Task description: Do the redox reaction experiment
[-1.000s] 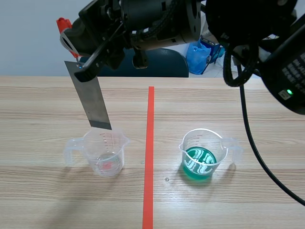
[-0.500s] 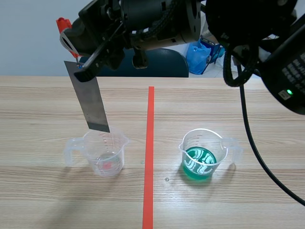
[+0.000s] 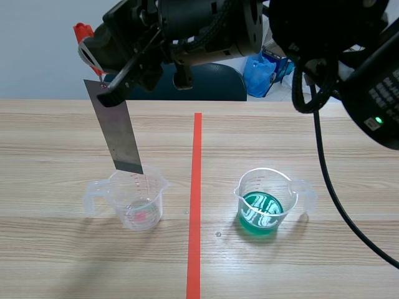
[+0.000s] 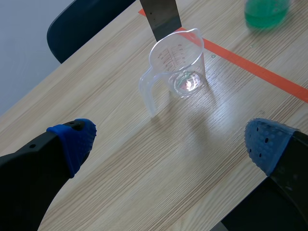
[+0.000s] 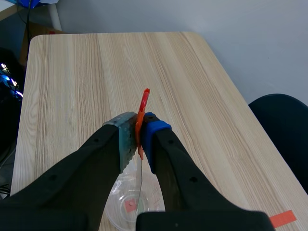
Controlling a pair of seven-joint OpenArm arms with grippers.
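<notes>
A: Scene view first. Where does the metal strip (image 3: 118,134) hang?

B: From the right gripper (image 3: 107,93), whose arm crosses the top of the view. The strip is tilted, with its lower end just over the rim of the clear cup (image 3: 134,202), on the left side of the tape line (image 3: 195,187). The green cup (image 3: 265,205) stands well apart, across the line.

A: And the risk?

B: I judge the slant to be the trouble. If the strip is lowered like this, its corner may catch the rim and tip the light cup onto the table (image 3: 50,261).

A: Left wrist view?

B: The left gripper (image 4: 171,142) has its fingers spread wide with nothing between them, and it sits back from the clear cup (image 4: 175,62). The metal strip (image 4: 163,17) shows its end just at the cup's far rim. Nothing steadies the cup, so a knock would likely slide it.

A: Right wrist view?

B: The right gripper (image 5: 137,137) is closed on an orange-red clip (image 5: 142,108). The strip shows only as a thin edge-on line beneath it, above the clear cup (image 5: 132,204). I cannot tell whether the pads press the strip itself. If only the clip holds it, the strip may swing or slip free and drop in with a splash.
</notes>
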